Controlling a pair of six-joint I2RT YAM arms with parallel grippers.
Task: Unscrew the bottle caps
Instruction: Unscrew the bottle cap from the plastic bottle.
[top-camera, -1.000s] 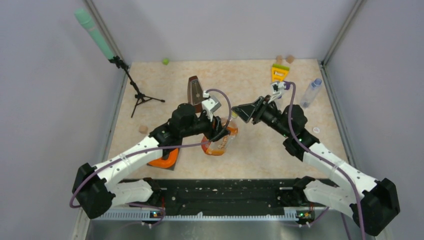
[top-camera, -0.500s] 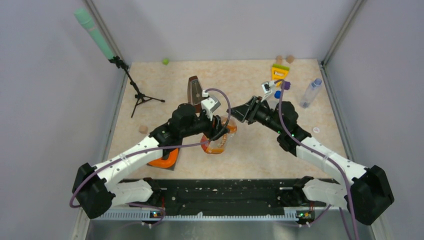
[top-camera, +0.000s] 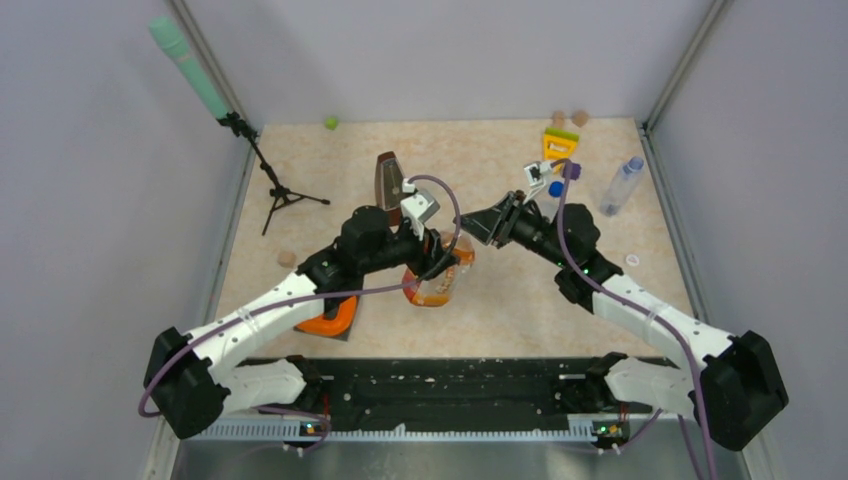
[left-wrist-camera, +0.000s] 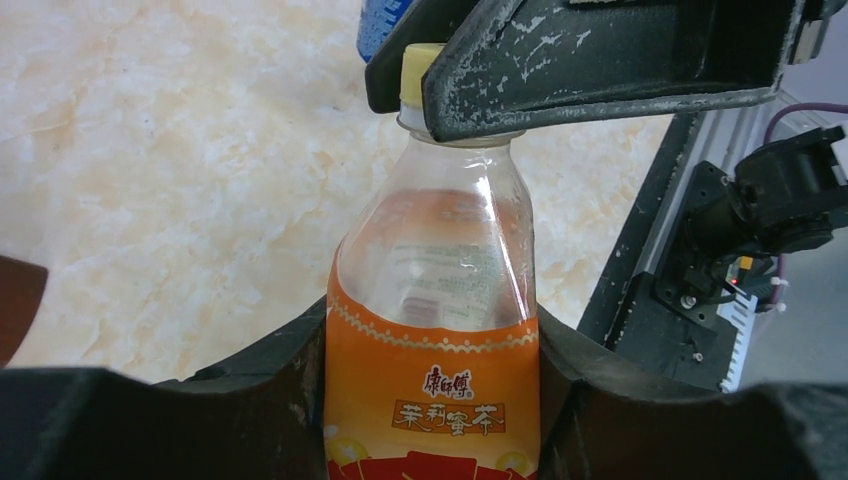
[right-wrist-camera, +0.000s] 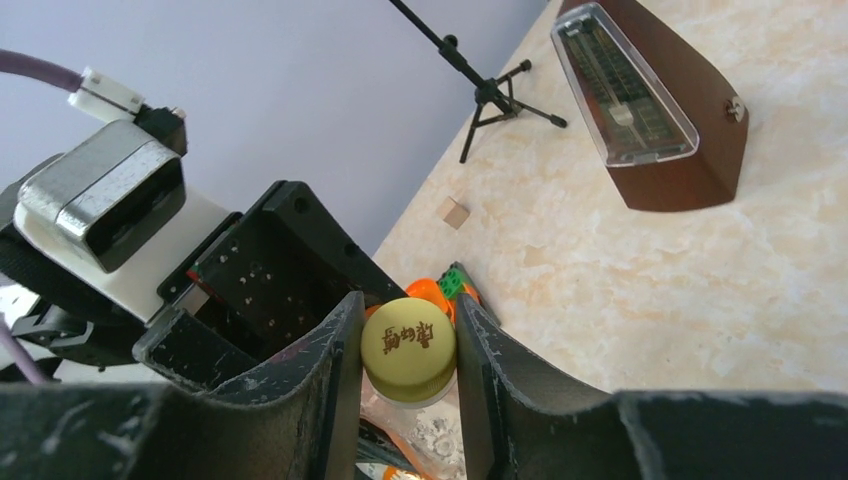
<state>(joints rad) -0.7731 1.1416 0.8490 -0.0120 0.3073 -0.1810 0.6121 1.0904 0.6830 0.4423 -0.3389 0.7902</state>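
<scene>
Overhead view.
- Left gripper (top-camera: 438, 266): closed around the body of the squat orange bottle (top-camera: 432, 291) at mid-table. The bottle leans with its neck toward the right arm. Whether its base rests on the table (top-camera: 500, 300) cannot be told.
- Right gripper (top-camera: 472, 230): at the bottle's neck end, fingers narrow. The cap itself is not clear from here.
- Slim bottle (top-camera: 621, 186): standing near the right wall, well apart from both arms.
- Blue cap (top-camera: 555, 187): on a clear bottle just beyond the right arm.
- White cap (top-camera: 632, 260): on the table, right of the right forearm.
- Metronome (top-camera: 388, 180): standing just behind the left wrist.
- Microphone stand (top-camera: 279, 192): far left.

Left wrist view.
- Left fingers (left-wrist-camera: 250, 400): pressed against both sides of the orange label, gripping the bottle upright in frame.
- Clear shoulder and neck of the bottle rise above the label.
- Yellow cap (left-wrist-camera: 420, 62): seated on the neck, largely covered by one scuffed finger of the right gripper lying across it.
- Blue-labelled bottle (left-wrist-camera: 383, 20): a corner only, behind the cap.

Right wrist view.
- Right fingers (right-wrist-camera: 335, 375): drawn in on the yellow cap, one on either side, both touching its rim. The cap's printed top faces the camera.
- Left gripper's black body sits just behind and left of the cap.
- Tan cube (right-wrist-camera: 456, 212): on the table between the tripod feet and the cap.
- Metronome at upper right.
</scene>
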